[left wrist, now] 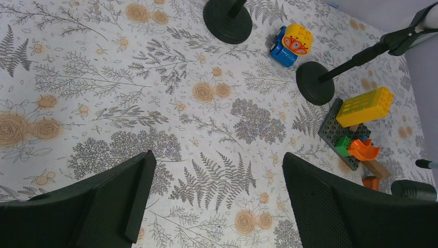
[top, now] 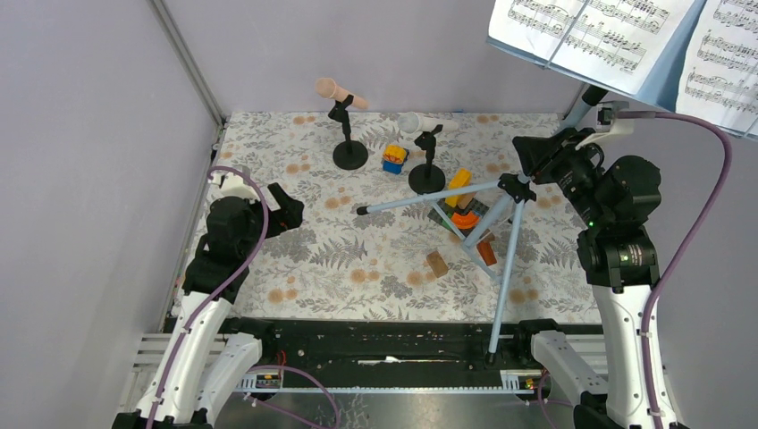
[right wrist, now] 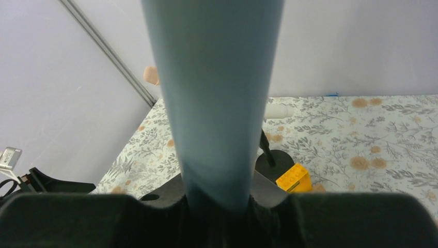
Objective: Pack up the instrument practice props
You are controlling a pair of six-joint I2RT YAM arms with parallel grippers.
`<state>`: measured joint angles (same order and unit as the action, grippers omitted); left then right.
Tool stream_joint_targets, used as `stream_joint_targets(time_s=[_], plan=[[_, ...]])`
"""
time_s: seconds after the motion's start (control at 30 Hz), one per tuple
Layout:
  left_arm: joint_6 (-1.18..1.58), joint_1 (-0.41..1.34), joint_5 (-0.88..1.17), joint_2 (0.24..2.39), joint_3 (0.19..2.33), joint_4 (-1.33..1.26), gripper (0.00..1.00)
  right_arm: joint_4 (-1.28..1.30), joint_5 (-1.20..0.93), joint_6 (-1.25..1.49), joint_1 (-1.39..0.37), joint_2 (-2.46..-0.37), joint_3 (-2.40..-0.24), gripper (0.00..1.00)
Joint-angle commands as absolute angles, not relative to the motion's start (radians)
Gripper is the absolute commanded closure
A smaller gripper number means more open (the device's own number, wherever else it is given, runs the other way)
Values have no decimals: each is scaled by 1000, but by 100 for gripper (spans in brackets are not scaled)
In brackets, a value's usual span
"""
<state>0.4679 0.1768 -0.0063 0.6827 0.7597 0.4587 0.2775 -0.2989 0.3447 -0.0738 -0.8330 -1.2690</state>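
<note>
The light-blue music rack (top: 511,234) is held above the floral mat with its tripod legs in the air, lifted close to the top camera, with white sheet-music pages (top: 590,36) on its desk. My right gripper (top: 536,159) is shut on the rack's pole (right wrist: 214,103), just above the black leg hub. A pink microphone (top: 335,91) sits in a black round-based holder (top: 349,155) at the back. A white microphone (top: 420,123) rests in the second holder (top: 426,179). My left gripper (top: 286,210) hangs open over bare mat at the left, and its fingers (left wrist: 124,196) hold nothing.
Colourful toy blocks (top: 465,210) lie under the tripod on a grey plate, and a blue-and-yellow one (left wrist: 291,44) sits between the holder bases. A small brown wooden block (top: 436,263) lies nearer the front. Grey walls enclose the mat (top: 357,259).
</note>
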Motion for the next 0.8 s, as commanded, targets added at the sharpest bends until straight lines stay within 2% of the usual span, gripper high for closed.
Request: stream_joint_targets(time_s=[0.0, 0.13, 0.43, 0.77], plan=[[457, 165, 29, 684, 760, 405, 1, -99, -343, 281, -103, -801, -1343, 100], [457, 155, 39, 689, 759, 402, 1, -90, -312, 244, -163, -825, -1358, 100], [457, 139, 43, 689, 759, 400, 1, -62, -153, 87, -430, -931, -1432, 100], [459, 126, 35, 683, 759, 400, 1, -181, 5, 4, -692, -1016, -1410, 100]])
